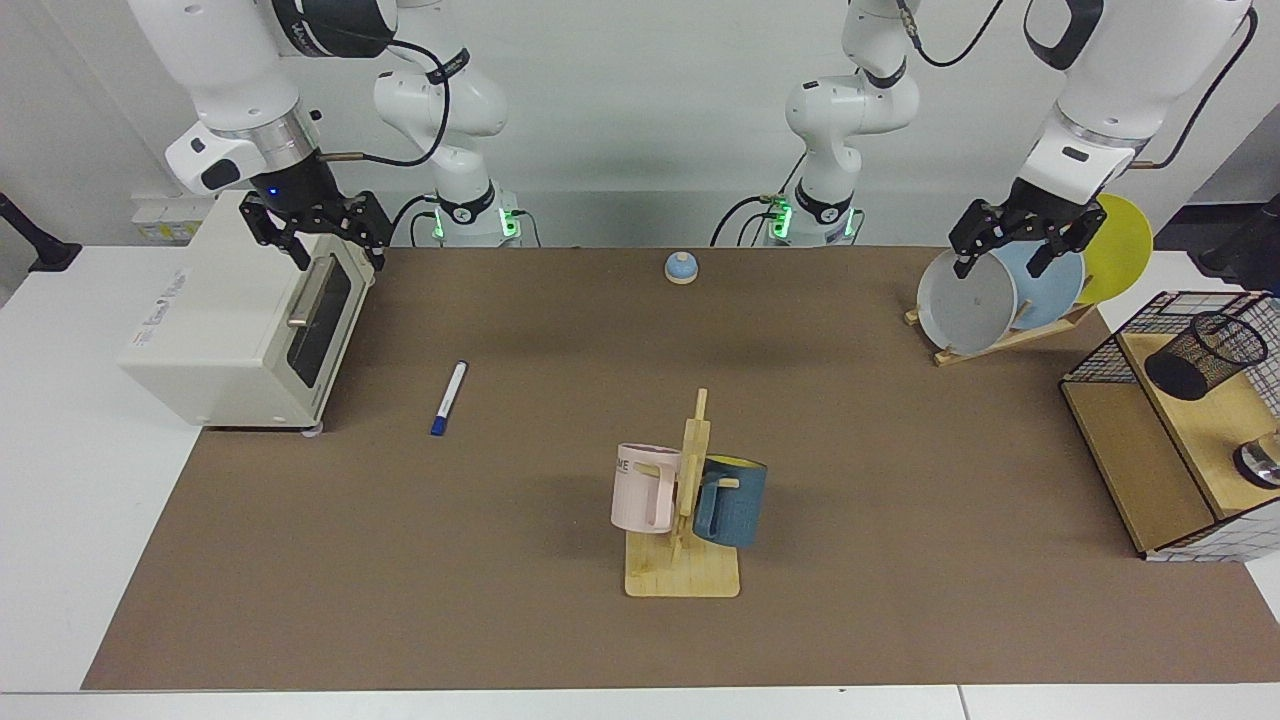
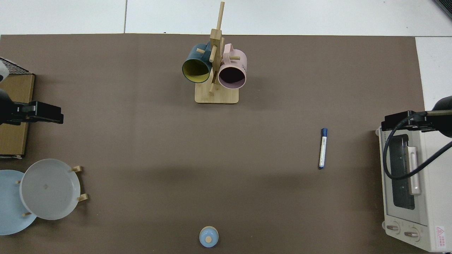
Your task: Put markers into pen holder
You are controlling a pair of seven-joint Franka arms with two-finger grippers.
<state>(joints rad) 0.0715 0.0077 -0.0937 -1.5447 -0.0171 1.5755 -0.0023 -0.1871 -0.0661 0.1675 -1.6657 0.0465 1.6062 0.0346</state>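
Found the marker (image 1: pixel 449 397) lying flat on the brown mat (image 1: pixel 560 600), near the toaster oven (image 1: pixel 230 330), blue cap toward the facing camera. Judged it light, stiff and smooth-barrelled, apt to roll; best pinched across mid-barrel. Saw the right gripper (image 1: pixel 315 235) hanging above the oven, fingers spread wide, holding nothing; the left gripper (image 1: pixel 1020 240) likewise wide and empty by the plates (image 1: pixel 965 300). Located the pen holder (image 1: pixel 1205 355) only in the facing view, tilted inside the wire basket (image 1: pixel 1100 345), well apart from the marker; missed it in the top view, which gave instead the marker's lie from straight above.
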